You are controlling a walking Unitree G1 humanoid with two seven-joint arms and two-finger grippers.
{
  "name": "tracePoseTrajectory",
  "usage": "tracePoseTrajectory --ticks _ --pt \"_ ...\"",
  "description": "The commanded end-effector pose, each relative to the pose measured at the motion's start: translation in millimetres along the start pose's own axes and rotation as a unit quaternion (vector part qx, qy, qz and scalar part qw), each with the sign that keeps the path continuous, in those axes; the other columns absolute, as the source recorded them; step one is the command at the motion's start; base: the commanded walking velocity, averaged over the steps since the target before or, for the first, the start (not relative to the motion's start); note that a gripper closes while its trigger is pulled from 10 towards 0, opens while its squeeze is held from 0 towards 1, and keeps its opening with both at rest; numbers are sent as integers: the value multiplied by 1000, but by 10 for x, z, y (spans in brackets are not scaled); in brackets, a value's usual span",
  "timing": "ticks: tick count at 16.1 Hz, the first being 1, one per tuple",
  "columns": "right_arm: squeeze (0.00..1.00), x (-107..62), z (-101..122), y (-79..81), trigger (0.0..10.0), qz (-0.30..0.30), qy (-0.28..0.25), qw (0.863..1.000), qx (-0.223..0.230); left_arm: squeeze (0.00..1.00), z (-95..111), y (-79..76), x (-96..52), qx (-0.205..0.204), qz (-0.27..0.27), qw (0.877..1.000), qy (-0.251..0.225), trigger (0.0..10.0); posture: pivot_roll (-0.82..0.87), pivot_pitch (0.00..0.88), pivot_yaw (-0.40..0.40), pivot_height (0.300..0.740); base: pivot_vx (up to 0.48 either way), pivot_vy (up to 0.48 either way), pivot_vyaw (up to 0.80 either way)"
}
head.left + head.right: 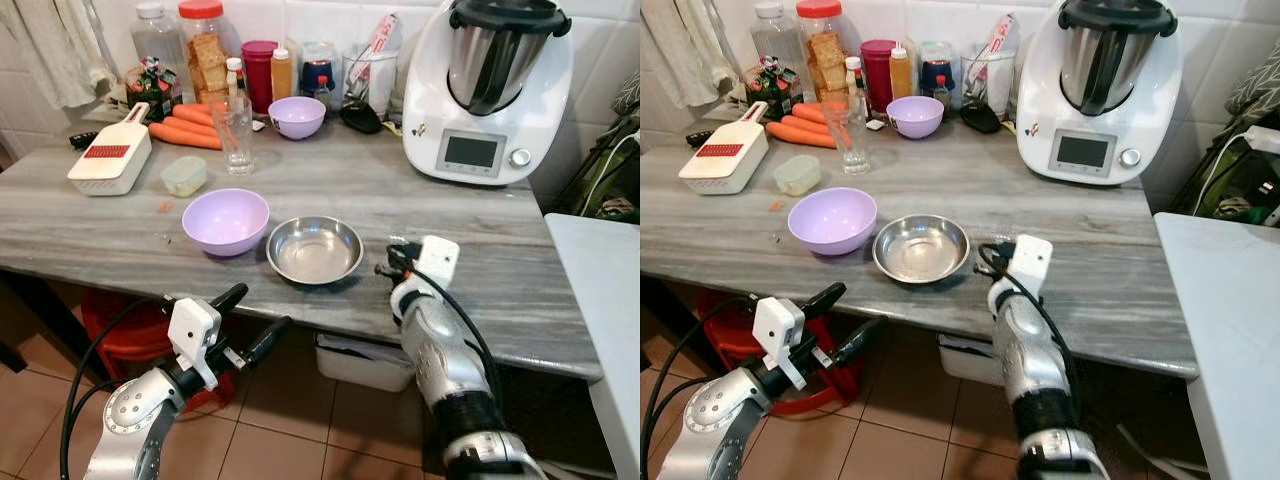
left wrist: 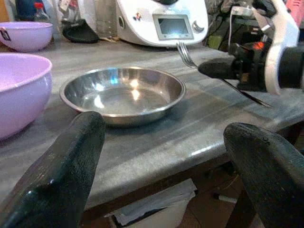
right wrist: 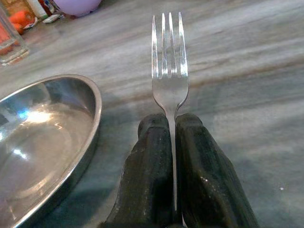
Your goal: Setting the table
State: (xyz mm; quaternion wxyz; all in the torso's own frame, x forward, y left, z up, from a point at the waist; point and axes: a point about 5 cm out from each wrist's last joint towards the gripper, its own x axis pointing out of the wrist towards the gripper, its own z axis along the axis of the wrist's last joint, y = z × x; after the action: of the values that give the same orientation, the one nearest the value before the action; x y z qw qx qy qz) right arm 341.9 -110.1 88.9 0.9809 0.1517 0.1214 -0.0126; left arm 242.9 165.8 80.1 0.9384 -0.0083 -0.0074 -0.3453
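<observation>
right wrist view: right gripper [image 3: 172, 142] clamps fork [image 3: 169, 61]; no legible writing.

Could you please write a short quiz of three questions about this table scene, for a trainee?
1. True or false: the right tool is shut on a fork.
2. Which thing lies nearest to the fork's tines? A) the steel plate B) the grater C) the drinking glass
3. Fill in: the left tool hangs open just off the table edge, in front of the large purple ______.

Key: 1 true; 2 A; 3 bowl.
</observation>
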Motion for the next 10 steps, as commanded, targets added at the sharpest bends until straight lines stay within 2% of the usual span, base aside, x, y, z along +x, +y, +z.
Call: tracePoseTrajectory --ticks 1,7,10 --pt "0 37 16 11 10000 -9 3 1000 8 0 -38 5 -8 3 -7 1000 7 10000 47 0 -9 740 0 0 0" --pt "0 96 -70 55 10000 -18 28 999 31 0 -83 -6 25 -1 -27 1000 7 10000 50 0 -5 740 0 0 0" --pt "0 120 -65 77 10000 -20 25 999 29 0 -83 -20 46 -1 -34 999 4 10000 51 0 -4 740 0 0 0"
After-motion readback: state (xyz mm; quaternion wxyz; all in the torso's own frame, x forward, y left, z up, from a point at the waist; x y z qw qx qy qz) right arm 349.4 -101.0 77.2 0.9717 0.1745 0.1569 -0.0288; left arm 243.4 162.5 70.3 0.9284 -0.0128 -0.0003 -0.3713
